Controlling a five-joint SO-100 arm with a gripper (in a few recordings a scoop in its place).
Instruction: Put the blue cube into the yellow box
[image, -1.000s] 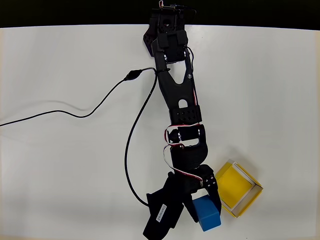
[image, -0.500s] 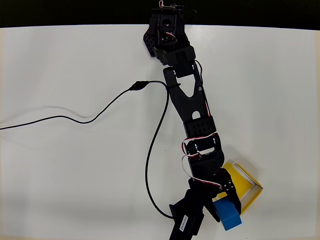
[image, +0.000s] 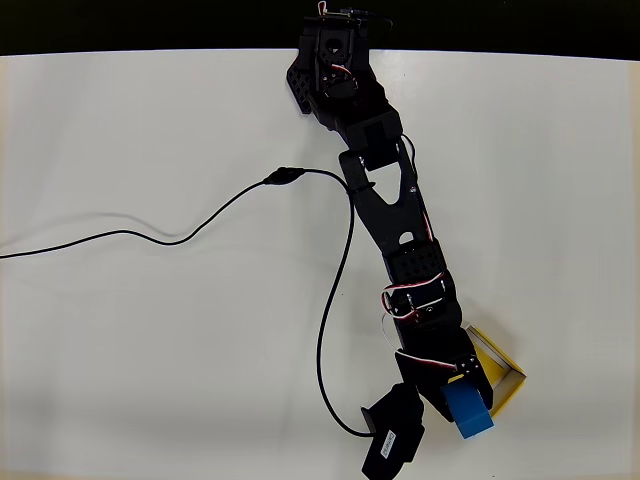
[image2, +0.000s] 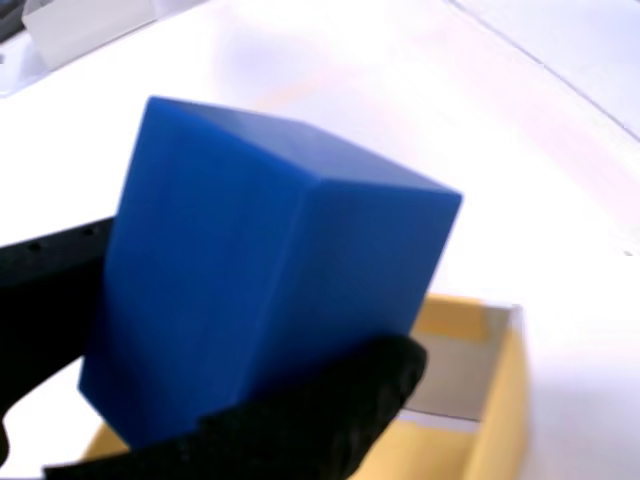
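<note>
In the overhead view the black arm reaches from the far edge of the white counter (image: 120, 330) down toward the near right, and its end effector (image: 462, 398) is clamped on the blue cube (image: 468, 410). The cube sits between the black fingers at the near left edge of the yellow box (image: 503, 372), overlapping that edge; most of the box is hidden under the arm, with only its right corner and pale rim showing.

In the wrist view the blue cube (image2: 270, 270) is gripped tilted, with one black finger (image2: 50, 275) pressed against its left face and the other finger (image2: 320, 410) against its lower side. The yellow box (image2: 480, 400) lies beneath and behind it, its pale-rimmed wall and yellow floor visible to the lower right. The cube appears held above the box rather than resting in it.

A thin black cable (image: 150, 232) trails across the counter from the left edge to the arm, and a small black labelled block (image: 392, 443) lies just left of the end effector.
</note>
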